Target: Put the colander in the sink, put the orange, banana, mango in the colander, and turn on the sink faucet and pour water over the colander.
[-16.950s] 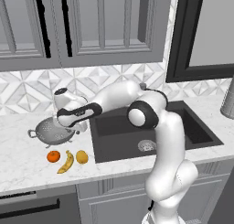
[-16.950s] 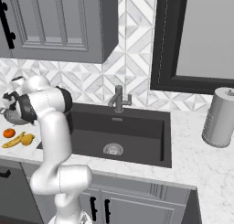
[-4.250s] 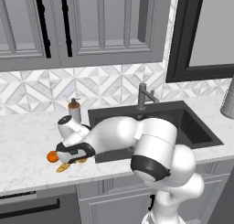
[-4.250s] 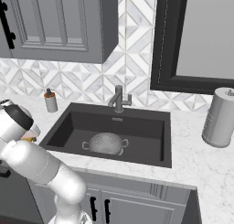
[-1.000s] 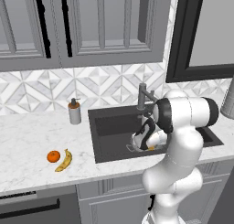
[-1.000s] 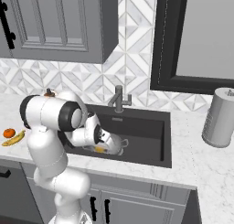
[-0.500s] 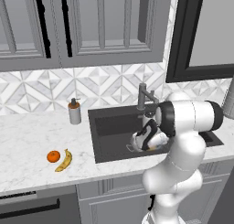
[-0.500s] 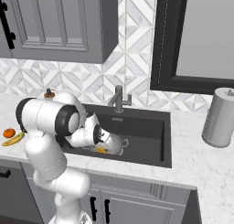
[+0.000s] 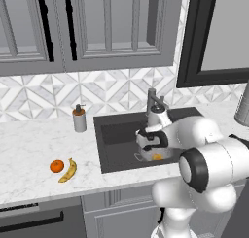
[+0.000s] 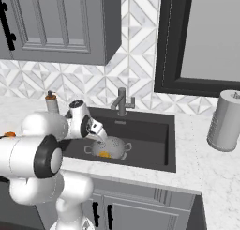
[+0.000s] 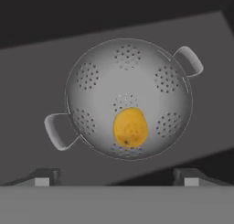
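Observation:
The grey colander [image 11: 128, 97] sits on the floor of the dark sink [image 9: 116, 135], and the yellow-gold mango [image 11: 130, 127] lies loose inside it. My gripper [image 11: 116, 177] hangs open just above the colander [image 10: 111, 147], holding nothing, with its fingertips [image 11: 43, 176] wide apart. From the base views my gripper [image 9: 150, 145] covers part of the colander, and the mango [image 10: 105, 154] shows under it. The orange [image 9: 57, 166] and the banana [image 9: 68, 170] lie side by side on the counter left of the sink. The sink faucet [image 9: 151, 102] stands behind the basin.
A soap dispenser [image 9: 79, 119] stands at the sink's back left corner. A paper towel roll [image 10: 226, 121] stands on the counter to the right. Wall cabinets hang over the left counter, and my own arm arches over the sink's front edge.
My jaws have spread wider over the last second. The mango now lies free in the colander, and my hand has clearly lifted and turned above it.

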### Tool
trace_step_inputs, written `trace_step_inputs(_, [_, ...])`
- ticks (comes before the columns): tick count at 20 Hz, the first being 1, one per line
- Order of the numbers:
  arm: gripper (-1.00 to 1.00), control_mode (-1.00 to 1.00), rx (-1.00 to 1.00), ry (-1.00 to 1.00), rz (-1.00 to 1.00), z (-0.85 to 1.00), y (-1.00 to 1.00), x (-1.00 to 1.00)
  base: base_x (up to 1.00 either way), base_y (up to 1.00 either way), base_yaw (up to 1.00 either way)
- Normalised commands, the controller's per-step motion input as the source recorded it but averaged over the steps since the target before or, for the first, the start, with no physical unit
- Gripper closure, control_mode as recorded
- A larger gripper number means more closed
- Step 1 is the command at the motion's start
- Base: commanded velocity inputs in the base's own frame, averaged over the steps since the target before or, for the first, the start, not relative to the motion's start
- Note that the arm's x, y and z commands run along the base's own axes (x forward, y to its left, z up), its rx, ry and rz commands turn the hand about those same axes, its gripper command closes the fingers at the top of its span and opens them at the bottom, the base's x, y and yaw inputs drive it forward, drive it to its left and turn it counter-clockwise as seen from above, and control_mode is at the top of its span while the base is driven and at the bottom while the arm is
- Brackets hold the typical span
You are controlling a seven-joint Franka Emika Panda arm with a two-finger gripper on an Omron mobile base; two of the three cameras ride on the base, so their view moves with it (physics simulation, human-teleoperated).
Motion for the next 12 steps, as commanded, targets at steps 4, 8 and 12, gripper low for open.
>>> trace_step_inputs(4, [-1.00, -1.00, 0.06, 0.02, 0.03, 1.00, 0.75, -0.05, 0.00, 0.00, 0.00])
trace_step_inputs(8, [-1.00, -1.00, 0.05, 0.09, 0.03, 0.95, 0.88, -0.36, 0.00, 0.00, 0.00])
trace_step_inputs(12, [-1.00, -1.00, 0.03, 0.10, 0.02, 0.68, 0.89, -0.59, 0.00, 0.00, 0.00])
